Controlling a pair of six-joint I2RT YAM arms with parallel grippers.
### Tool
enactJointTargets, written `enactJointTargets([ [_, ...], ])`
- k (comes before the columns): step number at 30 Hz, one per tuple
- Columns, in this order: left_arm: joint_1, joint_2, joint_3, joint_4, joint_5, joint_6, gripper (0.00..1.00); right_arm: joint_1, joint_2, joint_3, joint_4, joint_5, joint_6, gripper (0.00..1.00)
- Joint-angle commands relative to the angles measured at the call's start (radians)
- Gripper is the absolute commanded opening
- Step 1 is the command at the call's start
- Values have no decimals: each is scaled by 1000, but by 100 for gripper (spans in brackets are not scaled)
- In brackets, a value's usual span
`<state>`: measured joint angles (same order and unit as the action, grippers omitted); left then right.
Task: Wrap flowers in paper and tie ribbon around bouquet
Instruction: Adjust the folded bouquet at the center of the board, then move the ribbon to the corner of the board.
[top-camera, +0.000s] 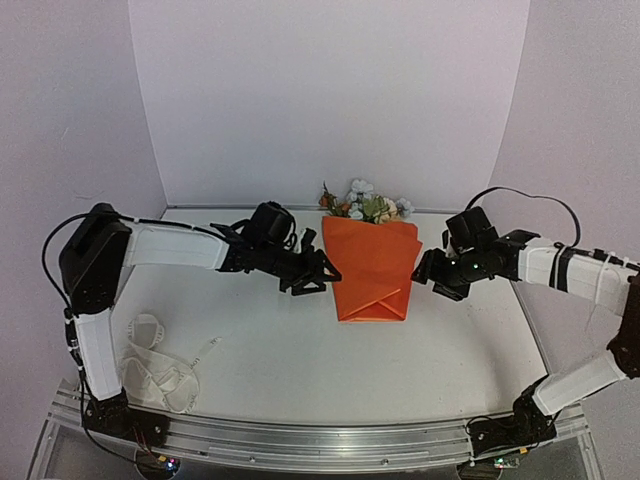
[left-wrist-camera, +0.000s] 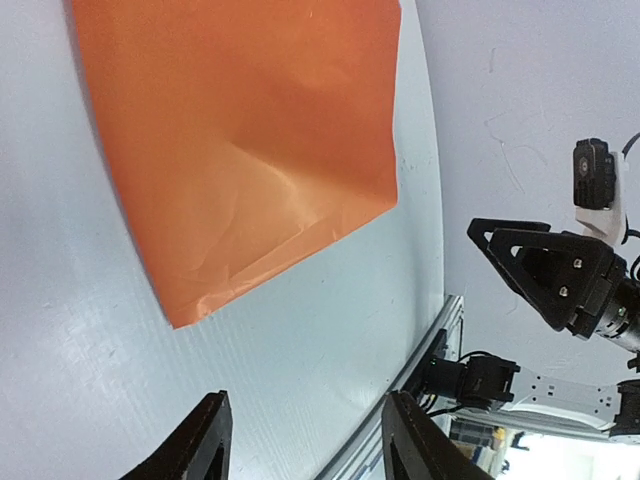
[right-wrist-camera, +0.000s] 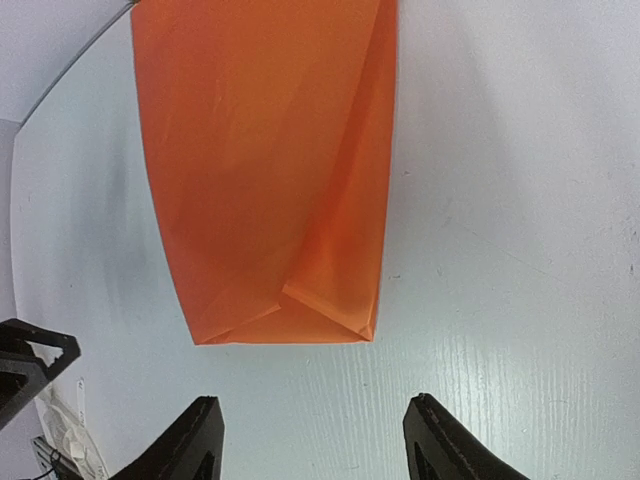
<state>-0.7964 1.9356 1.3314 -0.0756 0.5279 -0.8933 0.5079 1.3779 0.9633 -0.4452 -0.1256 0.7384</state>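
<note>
**Wrapped bouquet lies mid-table between two empty grippers**

The bouquet (top-camera: 370, 265) lies flat on the table (top-camera: 300, 350), toward its far edge. Its orange paper (top-camera: 372, 285) tapers to a folded end that points at the arms. The flowers (top-camera: 368, 205) poke out of the far, wider end in pale blue, peach and rust. Only the overhead view shows them, and their stems are hidden inside the wrap.

The right wrist view shows the narrow end with its triangular flap. The left wrist view shows both corners of that end, only the far part being cut off.

The left gripper (top-camera: 325, 272) sits just left of the wrap and the right gripper (top-camera: 420, 270) just right of it. In each wrist view the fingers stand wide apart over bare table with nothing between them. No fingertip touches the paper's edge.

The ribbon (top-camera: 158, 375) lies in a loose white heap by the left arm's base, well apart from the bouquet. Its lettering is too small to read.
</note>
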Motion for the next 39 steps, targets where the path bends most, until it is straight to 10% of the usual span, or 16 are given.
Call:
enactJointTargets([
  [1, 18, -206, -160, -148, -255, 48, 57, 67, -75, -14, -26, 105, -50, 68],
  [15, 20, -695, -667, -474, -700, -172, 59, 168, -154, -59, -9, 106, -98, 85],
  [39, 70, -533, -725, -350, -669, -63, 56, 192, -142, -105, 57, 80, -60, 75],
])
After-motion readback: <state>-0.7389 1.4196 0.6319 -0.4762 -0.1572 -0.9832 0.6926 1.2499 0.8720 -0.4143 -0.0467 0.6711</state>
